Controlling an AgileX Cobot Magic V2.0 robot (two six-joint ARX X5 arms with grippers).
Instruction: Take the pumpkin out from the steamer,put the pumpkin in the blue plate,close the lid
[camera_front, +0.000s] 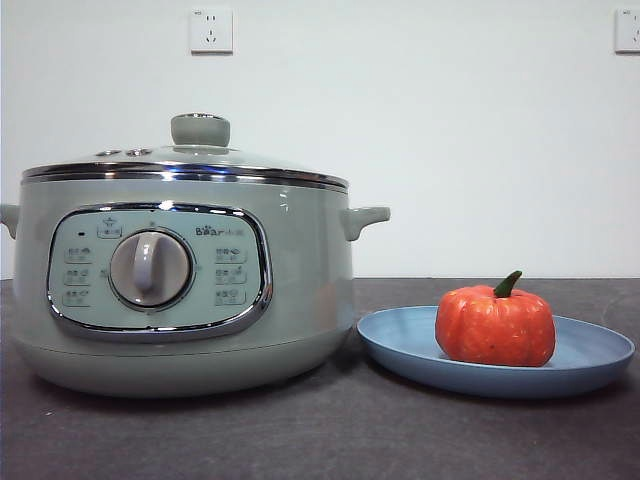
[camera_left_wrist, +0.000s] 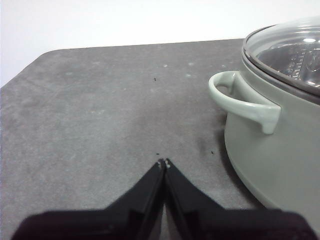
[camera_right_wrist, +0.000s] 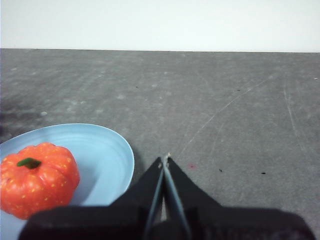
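The sage-green steamer (camera_front: 185, 285) stands at the left with the glass lid (camera_front: 190, 160) seated on its rim. The orange-red pumpkin (camera_front: 495, 325) sits upright in the blue plate (camera_front: 590, 365) to the steamer's right. My left gripper (camera_left_wrist: 163, 163) is shut and empty above bare table, beside the steamer's side handle (camera_left_wrist: 240, 100); the lid (camera_left_wrist: 292, 52) shows closed there. My right gripper (camera_right_wrist: 165, 159) is shut and empty above the table, next to the plate (camera_right_wrist: 107, 160) that holds the pumpkin (camera_right_wrist: 37, 177). Neither gripper shows in the front view.
The dark grey table (camera_front: 320, 440) runs under everything. A white wall with two sockets (camera_front: 211, 30) stands behind. The table's far edge and a rounded corner show in the left wrist view (camera_left_wrist: 45, 55).
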